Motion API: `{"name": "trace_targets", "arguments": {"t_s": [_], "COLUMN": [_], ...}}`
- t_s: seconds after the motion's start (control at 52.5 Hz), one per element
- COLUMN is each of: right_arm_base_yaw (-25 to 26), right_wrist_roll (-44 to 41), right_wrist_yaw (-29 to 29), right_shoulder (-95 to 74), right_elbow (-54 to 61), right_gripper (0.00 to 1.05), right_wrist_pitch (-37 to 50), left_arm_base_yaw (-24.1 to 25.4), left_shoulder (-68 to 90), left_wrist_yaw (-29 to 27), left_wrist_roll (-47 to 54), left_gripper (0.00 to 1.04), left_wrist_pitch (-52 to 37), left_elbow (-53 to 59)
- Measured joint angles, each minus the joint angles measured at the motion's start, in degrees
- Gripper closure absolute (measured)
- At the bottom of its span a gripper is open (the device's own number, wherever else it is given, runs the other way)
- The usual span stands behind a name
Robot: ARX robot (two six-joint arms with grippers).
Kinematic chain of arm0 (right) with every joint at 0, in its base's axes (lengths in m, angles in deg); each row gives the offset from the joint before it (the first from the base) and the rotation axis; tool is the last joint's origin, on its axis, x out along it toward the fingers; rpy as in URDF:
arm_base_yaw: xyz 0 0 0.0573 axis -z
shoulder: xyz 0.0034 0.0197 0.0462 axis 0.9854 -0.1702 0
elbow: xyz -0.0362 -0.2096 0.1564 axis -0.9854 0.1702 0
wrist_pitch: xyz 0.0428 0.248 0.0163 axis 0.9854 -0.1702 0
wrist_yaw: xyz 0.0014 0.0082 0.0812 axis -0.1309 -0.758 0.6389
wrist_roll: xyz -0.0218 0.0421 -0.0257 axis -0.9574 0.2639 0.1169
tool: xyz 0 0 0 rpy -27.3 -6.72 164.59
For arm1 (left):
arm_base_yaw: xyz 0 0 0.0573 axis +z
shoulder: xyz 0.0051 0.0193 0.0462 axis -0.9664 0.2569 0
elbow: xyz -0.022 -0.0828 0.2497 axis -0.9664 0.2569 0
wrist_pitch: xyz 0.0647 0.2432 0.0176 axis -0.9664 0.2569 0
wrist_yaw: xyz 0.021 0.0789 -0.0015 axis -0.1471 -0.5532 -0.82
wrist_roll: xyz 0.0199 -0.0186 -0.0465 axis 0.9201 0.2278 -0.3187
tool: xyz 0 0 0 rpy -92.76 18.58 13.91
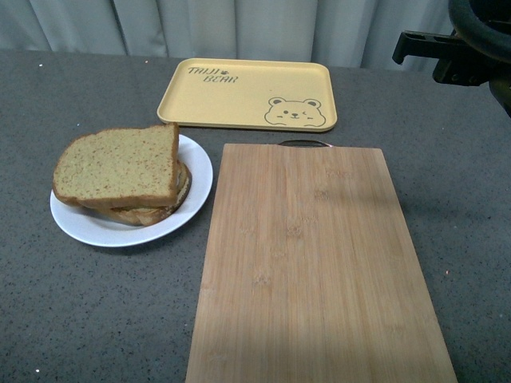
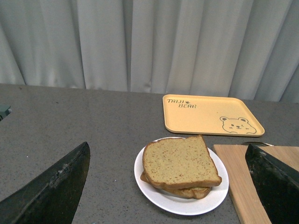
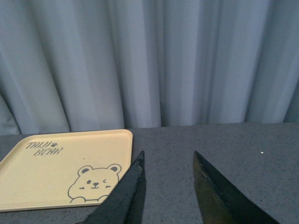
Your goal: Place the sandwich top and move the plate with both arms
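The sandwich top [image 1: 120, 163], a tan speckled slice with a brown crust, lies on a stack of sandwich layers on the round white plate [image 1: 196, 187] at the left of the table. In the left wrist view my left gripper [image 2: 168, 145] is open wide, raised and back from the sandwich top [image 2: 180, 161] and the plate [image 2: 159, 196], with nothing between its fingers [image 2: 51, 191]. My right arm [image 1: 471, 48] shows only at the upper right corner of the front view. The right gripper [image 3: 168, 154] is open and empty above the grey table, beside the yellow tray.
A yellow bear tray [image 1: 247, 94] [image 2: 210, 114] [image 3: 56, 168] lies at the back of the table. A large wooden cutting board [image 1: 311, 263] [image 2: 238, 177] lies right of the plate, almost touching it. A pale curtain hangs behind the table.
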Motion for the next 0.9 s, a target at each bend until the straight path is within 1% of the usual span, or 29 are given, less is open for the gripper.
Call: {"name": "trace_targets", "arguments": {"t_s": [0.038, 0.095, 0.114, 0.133, 0.172, 0.21, 0.267, 0.324, 0.495, 0.629, 0.743, 0.781, 0.819, 0.858, 0.896], "right_arm_base_yaw": [0.2, 0.5, 0.5, 0.7, 2.6, 4.9, 7.9, 9.6, 12.9, 14.2, 15.4, 15.7, 16.7, 18.6, 19.4], "right_wrist_roll": [0.0, -0.1, -0.1, -0.3, -1.7, -2.5, -3.1, -3.3, -3.6, -3.6, -3.6, -3.6, -3.6, -3.6, -3.6], "right_wrist_yaw": [0.0, 0.1, 0.1, 0.6, 4.7, 8.5, 9.7, 11.0, 14.3, 16.0, 17.1, 17.3, 18.6, 21.0, 21.7], "right_shoulder": [0.0, 0.0, 0.0, 0.3, 2.9, 8.8, 18.1, 23.4, 34.2, 41.9, 51.0, 53.4, 55.5, 57.9, 59.5], "right_elbow": [0.1, 0.9, 1.0, 1.4, 4.8, 11.3, 18.6, 21.7, 26.9, 29.0, 29.2, 29.3, 29.5, 29.8, 30.1], "right_gripper": [0.81, 0.93, 0.95, 0.99, 1.04, 1.04, 1.04, 1.04, 1.04, 1.04, 1.04, 1.04, 1.04, 1.04, 1.04], "right_wrist_pitch": [0.0, 0.0, 0.0, 0.0, -0.4, -1.2, -2.4, -4.0, -10.8, -16.0, -25.9, -27.7, -29.2, -30.9, -32.1], "left_arm_base_yaw": [0.0, 0.0, 0.0, 0.0, 0.0, 0.0, 0.0, 0.0, 0.0, 0.0, 0.0, 0.0, 0.0, 0.0, 0.0], "left_shoulder": [0.0, 0.0, 0.0, 0.0, 0.0, 0.0, 0.0, 0.0, 0.0, 0.0, 0.0, 0.0, 0.0, 0.0, 0.0], "left_wrist_yaw": [0.0, 0.0, 0.0, 0.0, 0.1, -0.2, -0.3, -0.2, 0.0, -0.1, 0.0, 0.0, 0.0, 0.0, 0.0], "left_wrist_roll": [0.0, 0.0, 0.0, 0.0, 0.0, 0.0, 0.0, 0.0, 0.0, 0.0, 0.0, 0.0, 0.0, 0.0, 0.0], "left_gripper": [0.07, 0.07, 0.07, 0.07, 0.07, 0.07, 0.07, 0.07, 0.07, 0.07, 0.07, 0.07, 0.07, 0.07, 0.07], "left_wrist_pitch": [0.0, 0.0, 0.0, 0.0, 0.0, 0.0, 0.0, 0.0, 0.0, 0.0, 0.0, 0.0, 0.0, 0.0, 0.0], "left_elbow": [0.0, 0.0, 0.0, 0.0, 0.0, 0.0, 0.0, 0.0, 0.0, 0.0, 0.0, 0.0, 0.0, 0.0, 0.0]}}
